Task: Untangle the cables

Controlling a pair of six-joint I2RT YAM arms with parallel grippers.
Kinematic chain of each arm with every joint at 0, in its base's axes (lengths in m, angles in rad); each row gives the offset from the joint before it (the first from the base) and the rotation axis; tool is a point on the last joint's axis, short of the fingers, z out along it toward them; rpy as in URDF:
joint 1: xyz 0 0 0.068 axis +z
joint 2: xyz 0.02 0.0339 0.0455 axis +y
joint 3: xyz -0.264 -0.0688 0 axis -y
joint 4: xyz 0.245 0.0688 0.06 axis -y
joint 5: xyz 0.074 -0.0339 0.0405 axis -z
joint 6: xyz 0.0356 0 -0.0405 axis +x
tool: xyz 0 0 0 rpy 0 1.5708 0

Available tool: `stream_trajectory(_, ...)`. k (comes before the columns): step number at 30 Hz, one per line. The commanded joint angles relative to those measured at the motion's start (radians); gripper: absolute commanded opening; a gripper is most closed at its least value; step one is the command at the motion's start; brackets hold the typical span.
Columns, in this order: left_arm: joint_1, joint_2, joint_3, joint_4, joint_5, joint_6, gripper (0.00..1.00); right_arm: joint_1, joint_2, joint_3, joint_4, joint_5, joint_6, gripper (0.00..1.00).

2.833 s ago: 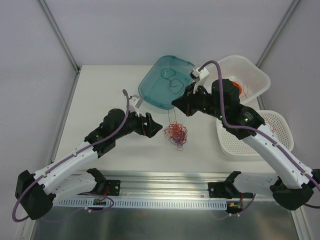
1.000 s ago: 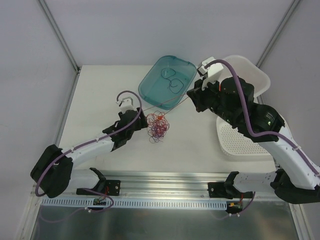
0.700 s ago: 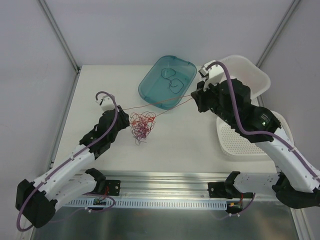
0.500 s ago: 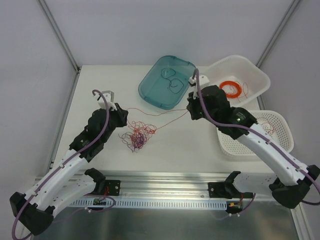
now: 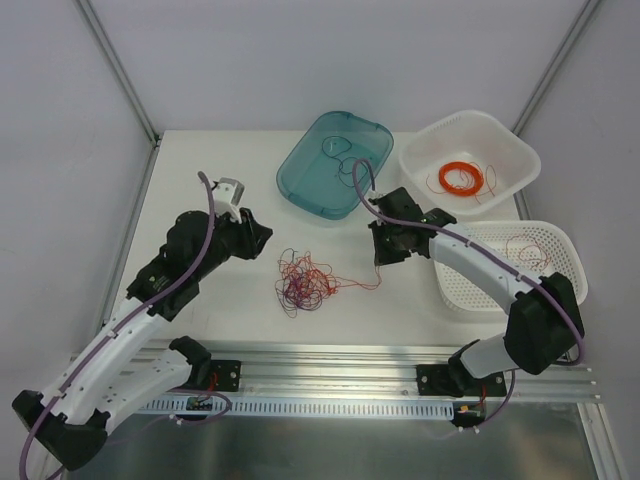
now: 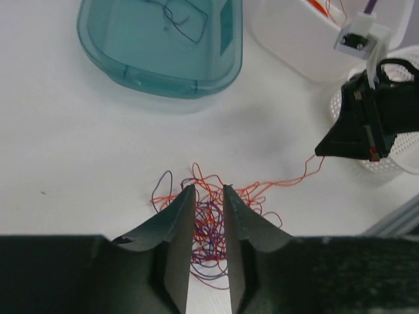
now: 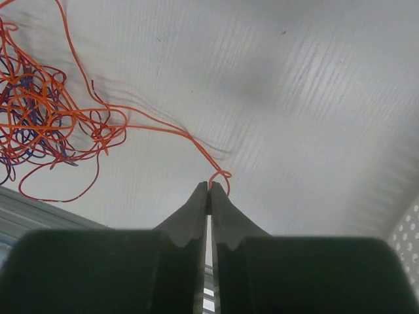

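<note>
Right tool (image 7: 209, 186) pinches orange strand of cables (image 7: 40, 116); left tool (image 6: 209, 189) narrow, empty.

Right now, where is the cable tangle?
In the top view, the cables lie between the left gripper and right gripper, in front of the teal tray.

White table (image 5: 196, 165) enclosed by plain grey walls (image 5: 300, 55).
</note>
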Motion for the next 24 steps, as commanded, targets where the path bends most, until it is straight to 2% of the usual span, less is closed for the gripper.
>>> stream_trajectory(1, 0.006, 0.076, -0.013, -0.026, 0.134, -0.04, 0.26, 0.002, 0.021, 0.032, -0.024, -0.046, 0.034, 0.06)
stream_trajectory(2, 0.005, 0.091, -0.029, -0.026, 0.147, -0.073, 0.3, 0.004, 0.029, 0.038, -0.056, -0.029, 0.036, 0.12)
stream_trajectory(3, 0.005, 0.108, -0.036, -0.025, 0.153, -0.091, 0.39, 0.004, 0.032, 0.043, -0.064, -0.01, 0.033, 0.17)
stream_trajectory(4, 0.006, 0.143, -0.043, -0.022, 0.173, -0.104, 0.45, 0.004, 0.027, 0.044, -0.07, -0.01, 0.028, 0.28)
stream_trajectory(6, 0.005, 0.18, -0.059, -0.02, 0.188, -0.143, 0.59, 0.01, -0.015, 0.044, -0.054, -0.035, -0.002, 0.4)
stream_trajectory(7, 0.003, 0.217, -0.066, -0.012, 0.203, -0.158, 0.62, 0.011, -0.032, 0.049, -0.045, -0.042, -0.015, 0.5)
stream_trajectory(10, -0.005, 0.281, -0.095, 0.014, 0.21, -0.204, 0.71, 0.027, -0.065, 0.072, -0.012, -0.085, -0.087, 0.6)
stream_trajectory(16, -0.02, 0.409, -0.115, 0.084, 0.208, -0.267, 0.73, 0.087, 0.0, 0.141, 0.101, -0.248, -0.173, 0.64)
stream_trajectory(24, -0.025, 0.546, -0.098, 0.146, 0.21, -0.298, 0.71, 0.133, 0.199, 0.178, 0.276, -0.397, -0.165, 0.64)
